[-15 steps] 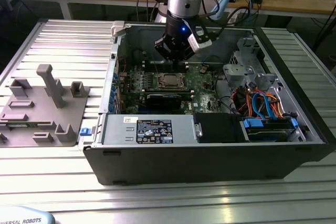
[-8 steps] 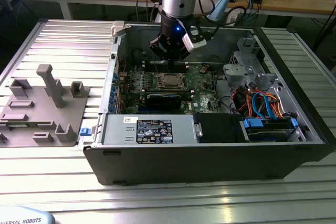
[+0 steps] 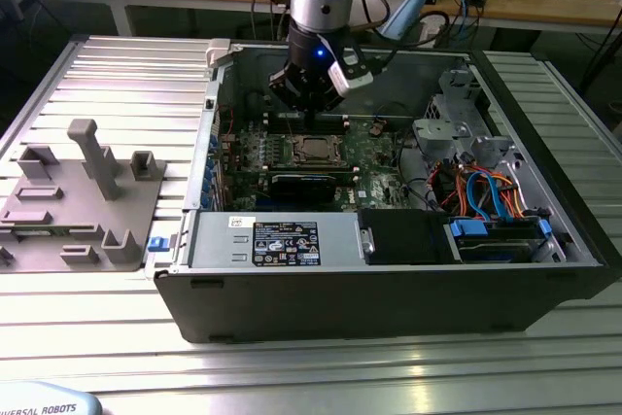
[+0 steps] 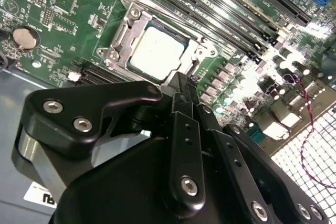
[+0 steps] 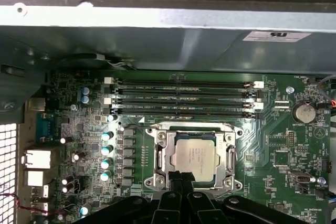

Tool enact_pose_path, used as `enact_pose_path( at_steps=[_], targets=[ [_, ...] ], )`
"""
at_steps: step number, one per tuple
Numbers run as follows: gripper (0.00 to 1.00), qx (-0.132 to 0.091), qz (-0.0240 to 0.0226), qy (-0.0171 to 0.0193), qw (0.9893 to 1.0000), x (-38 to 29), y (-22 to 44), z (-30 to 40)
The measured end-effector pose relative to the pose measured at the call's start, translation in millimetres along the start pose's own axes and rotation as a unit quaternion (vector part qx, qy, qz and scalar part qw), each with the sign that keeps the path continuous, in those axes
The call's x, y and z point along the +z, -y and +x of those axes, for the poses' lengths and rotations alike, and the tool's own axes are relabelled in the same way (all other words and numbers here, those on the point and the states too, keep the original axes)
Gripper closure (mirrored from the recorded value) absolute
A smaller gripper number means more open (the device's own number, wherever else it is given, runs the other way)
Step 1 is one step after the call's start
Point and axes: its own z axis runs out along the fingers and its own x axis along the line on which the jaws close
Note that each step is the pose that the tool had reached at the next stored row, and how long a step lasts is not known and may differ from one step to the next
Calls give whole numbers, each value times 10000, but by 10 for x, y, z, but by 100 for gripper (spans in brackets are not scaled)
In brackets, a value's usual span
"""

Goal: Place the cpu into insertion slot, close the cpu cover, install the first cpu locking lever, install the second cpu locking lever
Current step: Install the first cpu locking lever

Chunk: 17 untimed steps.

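The cpu (image 5: 194, 155) lies flat in its socket on the green motherboard (image 5: 273, 145), silvery top up. The silver cpu cover (image 5: 157, 157) lies down around it as a frame. In the second wrist view the cpu (image 4: 156, 53) and the cover (image 4: 122, 31) sit just beyond my black fingers. My gripper (image 5: 181, 178) hangs over the socket's edge, shut, with nothing between its tips. From the exterior view the gripper (image 3: 309, 109) is inside the open computer case, just above the cpu (image 3: 313, 150).
Memory slots (image 5: 184, 98) run beside the socket, capacitors (image 5: 106, 150) on its other side. The case wall (image 5: 168, 40) stands close behind. A power supply (image 3: 282, 240) and a drive cage with cables (image 3: 486, 201) fill the case's front. A grey fixture (image 3: 78, 191) lies outside on the exterior view's left.
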Motion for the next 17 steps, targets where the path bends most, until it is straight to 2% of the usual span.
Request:
enact_pose_path(
  at_steps=[7, 11, 17],
  targets=[
    [89, -94, 2, -1, 10000, 0, -9, 85],
    [89, -95, 2, 6, 10000, 2, -30, 164],
    [89, -94, 2, 27, 10000, 5, -90, 344]
  ],
)
